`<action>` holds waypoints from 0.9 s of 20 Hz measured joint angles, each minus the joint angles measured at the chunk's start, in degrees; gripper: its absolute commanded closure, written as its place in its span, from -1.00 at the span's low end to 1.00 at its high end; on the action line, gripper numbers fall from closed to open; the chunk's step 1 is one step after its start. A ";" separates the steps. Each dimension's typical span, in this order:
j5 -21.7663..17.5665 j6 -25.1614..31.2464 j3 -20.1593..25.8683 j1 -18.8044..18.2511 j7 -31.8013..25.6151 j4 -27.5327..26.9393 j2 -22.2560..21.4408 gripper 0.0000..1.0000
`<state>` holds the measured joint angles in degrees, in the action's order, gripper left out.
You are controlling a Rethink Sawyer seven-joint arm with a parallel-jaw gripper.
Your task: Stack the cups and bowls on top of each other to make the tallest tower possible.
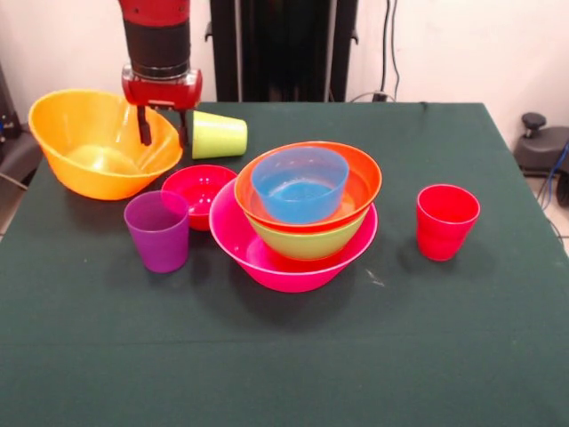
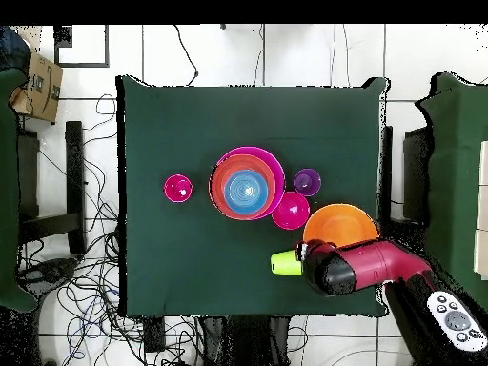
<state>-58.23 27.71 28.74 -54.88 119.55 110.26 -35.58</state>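
Tool open at the counter's robot-side edge — tower standing mid-counter.

The tool hangs with fingers spread and empty, between the large yellow-orange bowl and the lime green cup, which lies on its side. The tower — pink, green, orange-red and blue bowls nested — sits at the middle of the green counter. Red bowl and purple cup stand just beside it; the red cup stands apart on its other side.

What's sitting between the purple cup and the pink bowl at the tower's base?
The small red bowl sits between the purple cup and the pink bowl, slightly farther back; the front view shows it best.
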 measured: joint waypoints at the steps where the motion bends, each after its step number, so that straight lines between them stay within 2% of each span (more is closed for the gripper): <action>1: -0.45 0.01 -0.07 0.01 0.00 0.01 0.45 -1.00; 9: -3.58 0.00 -0.77 -0.01 0.00 -0.03 4.11 -1.00; 18: -3.56 0.01 -0.77 -0.24 0.00 -0.02 3.86 -1.00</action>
<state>-61.79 27.72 27.98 -55.12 119.55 110.23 -31.72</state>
